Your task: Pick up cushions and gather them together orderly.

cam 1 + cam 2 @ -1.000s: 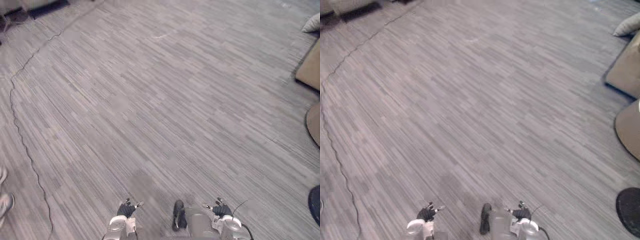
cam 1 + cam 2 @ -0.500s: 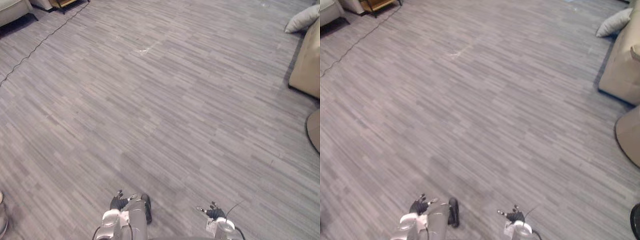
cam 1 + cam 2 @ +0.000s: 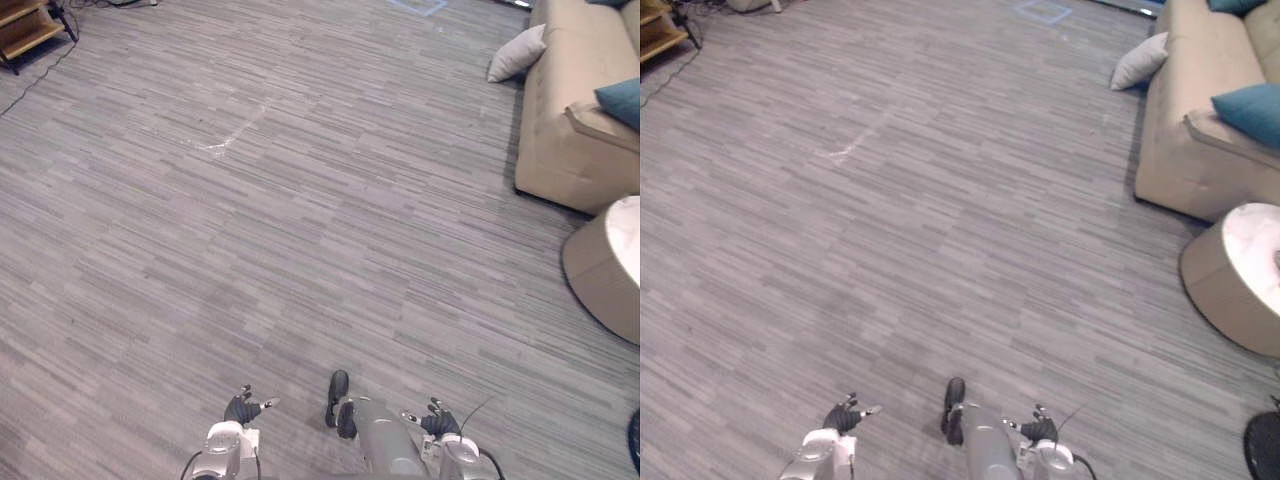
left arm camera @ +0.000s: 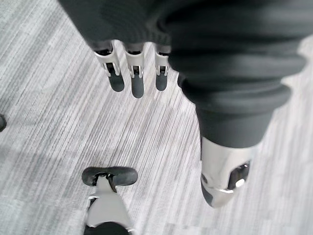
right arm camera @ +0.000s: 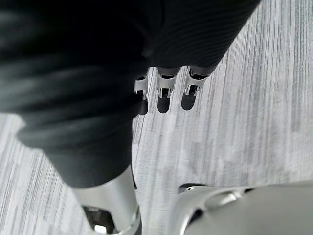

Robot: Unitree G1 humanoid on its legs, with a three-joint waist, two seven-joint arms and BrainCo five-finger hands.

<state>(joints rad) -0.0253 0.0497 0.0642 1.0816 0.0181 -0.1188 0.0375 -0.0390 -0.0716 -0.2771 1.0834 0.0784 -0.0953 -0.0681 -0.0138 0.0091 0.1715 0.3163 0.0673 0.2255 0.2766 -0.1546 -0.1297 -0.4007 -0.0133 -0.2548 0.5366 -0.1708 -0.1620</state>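
Head stereo cameras overlook the floor (image 3: 300,220); wrist cameras face it closely.

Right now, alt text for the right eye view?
A pale cushion sits on the floor against a beige sofa, upper right; a teal cushion lies on it. The left robot hand and right robot hand hang open and empty.

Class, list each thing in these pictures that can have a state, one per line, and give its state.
Left hand: open, fingers straight, holding nothing.
Right hand: open, holding nothing.
Grey cushion: on the floor, leaning against the front of the sofa.
Teal cushion: resting on the sofa by its near arm, not yet gathered.
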